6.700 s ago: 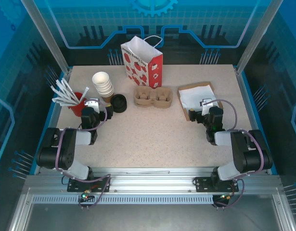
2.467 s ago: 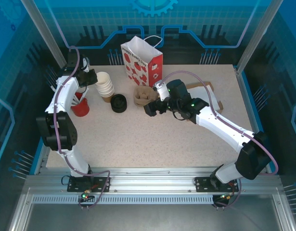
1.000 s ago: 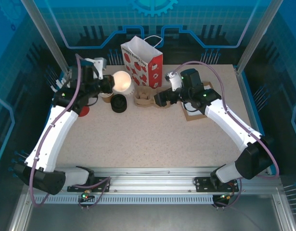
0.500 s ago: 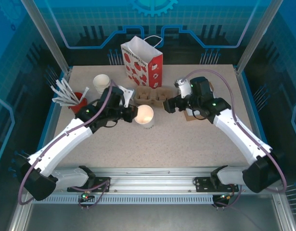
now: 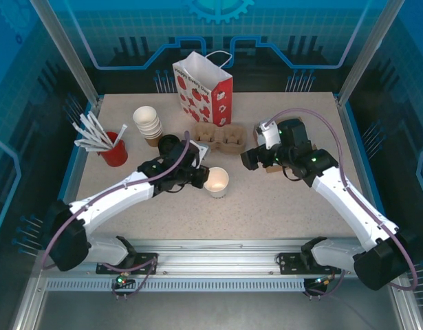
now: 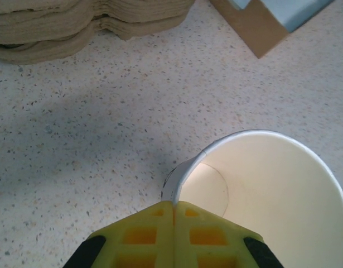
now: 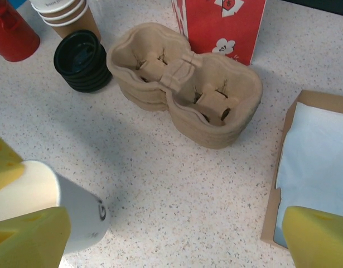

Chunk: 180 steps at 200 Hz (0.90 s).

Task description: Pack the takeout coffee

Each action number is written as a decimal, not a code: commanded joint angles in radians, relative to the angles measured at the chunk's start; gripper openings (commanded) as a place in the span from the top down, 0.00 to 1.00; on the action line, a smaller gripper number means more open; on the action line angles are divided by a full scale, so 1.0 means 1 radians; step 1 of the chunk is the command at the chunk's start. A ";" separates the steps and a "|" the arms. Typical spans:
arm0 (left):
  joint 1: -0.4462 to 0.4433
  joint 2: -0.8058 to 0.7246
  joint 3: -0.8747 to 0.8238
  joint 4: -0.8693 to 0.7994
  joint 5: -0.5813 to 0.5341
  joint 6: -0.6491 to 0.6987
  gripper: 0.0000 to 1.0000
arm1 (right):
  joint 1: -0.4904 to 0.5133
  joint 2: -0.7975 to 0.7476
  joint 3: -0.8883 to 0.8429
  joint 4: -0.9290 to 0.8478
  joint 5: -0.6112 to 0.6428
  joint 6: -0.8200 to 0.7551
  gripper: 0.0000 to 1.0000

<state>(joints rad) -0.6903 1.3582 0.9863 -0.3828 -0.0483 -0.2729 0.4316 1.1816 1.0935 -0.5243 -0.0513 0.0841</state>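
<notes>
Cup: The paper cup (image 5: 216,180) is near the middle of the counter (image 5: 266,206), just in front of the brown tray (image 5: 219,137). It has no lid on. I cannot tell if its bottom touches the counter.
Left jaws: The left gripper (image 6: 174,209) has its jaws squeezed shut on the cup's rim.
Right jaws: The right gripper (image 7: 171,240) has its jaws wide open and holds nothing. It hangs just to the right of the cup.
Squash risk: The cup wall is thin paper, pinched at one spot. A hard squeeze could bend the rim, and then a lid may not snap on.
Tip risk: The cup is held by one side. If it is let go while tilted, it could fall over and roll.
Bump risk: The right gripper is close, so a quick move could knock the cup or the tray.
Lid risk: The black lids (image 5: 170,144) sit stacked tight, so two may come up together.
Bag risk: The red-and-white bag (image 5: 204,89) is tall and light. A push could topple it.
Look and feel: The cup is smooth, white and round. The tray is rough and bumpy. The lids are shiny plastic. The counter is hard and speckled.
</notes>
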 commanded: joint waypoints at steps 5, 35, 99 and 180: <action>-0.003 0.053 -0.002 0.076 -0.060 -0.006 0.93 | -0.001 -0.019 -0.012 -0.029 0.022 -0.021 0.01; -0.003 0.096 -0.004 0.084 -0.088 0.005 0.91 | 0.002 -0.009 -0.011 -0.029 0.021 -0.027 0.01; -0.003 0.124 -0.021 0.107 -0.093 -0.005 0.86 | 0.009 0.006 -0.012 -0.025 0.012 -0.027 0.01; -0.003 0.106 0.003 0.075 -0.111 -0.006 0.63 | 0.030 0.011 0.010 -0.039 0.018 -0.027 0.01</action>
<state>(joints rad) -0.6903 1.4822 0.9787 -0.3008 -0.1303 -0.2821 0.4431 1.1896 1.0916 -0.5354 -0.0334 0.0692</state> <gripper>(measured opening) 0.328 0.988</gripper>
